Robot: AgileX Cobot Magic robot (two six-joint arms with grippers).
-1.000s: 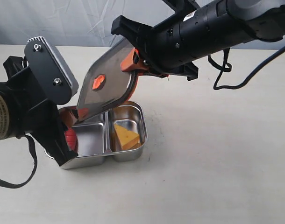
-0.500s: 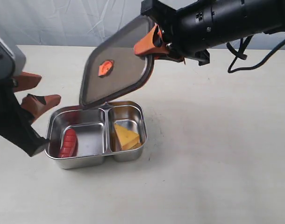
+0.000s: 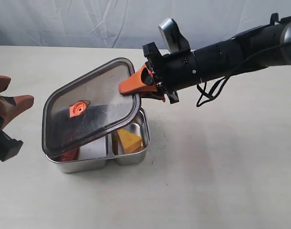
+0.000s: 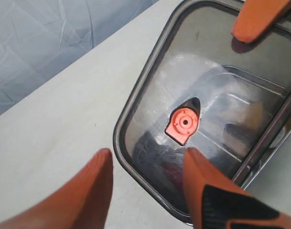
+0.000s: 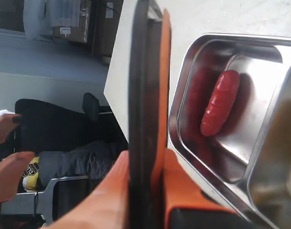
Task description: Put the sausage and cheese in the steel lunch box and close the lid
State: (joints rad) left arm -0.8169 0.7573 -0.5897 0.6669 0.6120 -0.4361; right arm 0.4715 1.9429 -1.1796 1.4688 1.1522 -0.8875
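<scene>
Your right end effector [image 3: 133, 88], clamped on the lid [image 3: 90, 117], has lowered it over the steel lunch box [image 3: 135, 156]: seating remains.

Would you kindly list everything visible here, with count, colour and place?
steel lunch box: one, shiny silver, on the table, two compartments
sausage: one, red, in the left compartment, under the lid
cheese: one, yellow-orange, in the right compartment
lid: one, dark tinted, tilted over the box, not seated
valve: one, orange, centre of the lid
table: one, beige, under all
cloth backdrop: one, grey, behind the table
right gripper: one, orange fingers, shut on the lid's raised edge
left gripper: one, orange fingers, open, beside the box
</scene>
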